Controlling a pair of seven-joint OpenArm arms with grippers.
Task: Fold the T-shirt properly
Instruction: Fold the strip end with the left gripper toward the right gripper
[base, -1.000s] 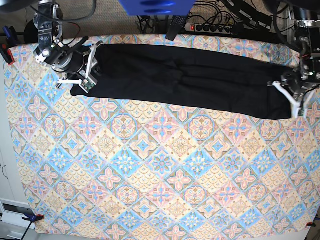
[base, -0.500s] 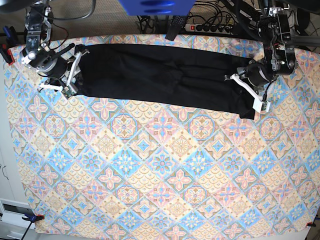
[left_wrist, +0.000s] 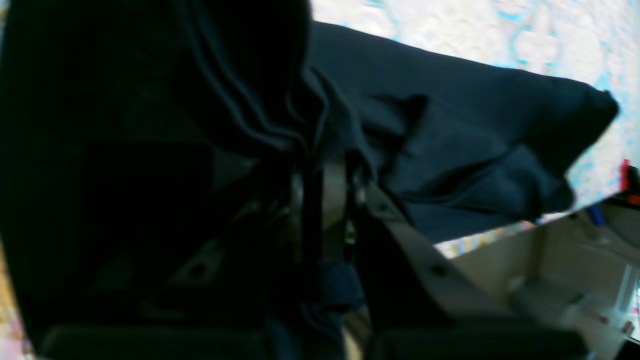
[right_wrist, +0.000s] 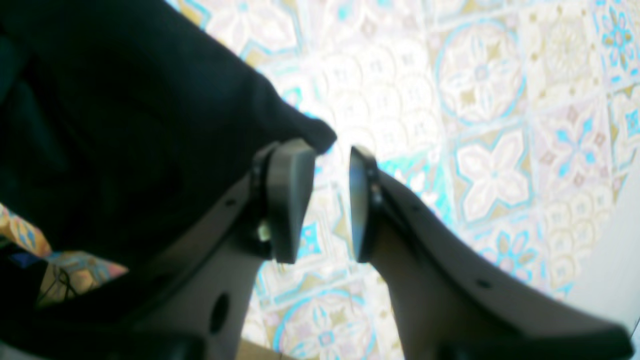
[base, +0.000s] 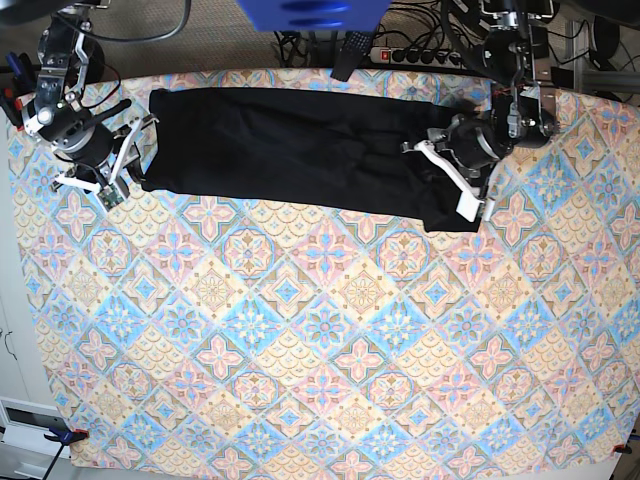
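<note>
We seem to be in a robotics lab: a table under a colourful tile-patterned cloth (base: 320, 340), a black power strip with tangled cables (base: 425, 54) behind, orange clamps (base: 10, 102) gripping its edge.

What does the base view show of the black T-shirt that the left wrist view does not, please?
Only the base view shows the plain black cloth T-shirt as one long folded strip across the patterned tablecloth, with the right gripper open beside one end and the left gripper at the other.

Only the left wrist view shows bunched cloth layers pinched in the shut left gripper.

Both show the black fabric lying on the patterned tablecloth.
</note>
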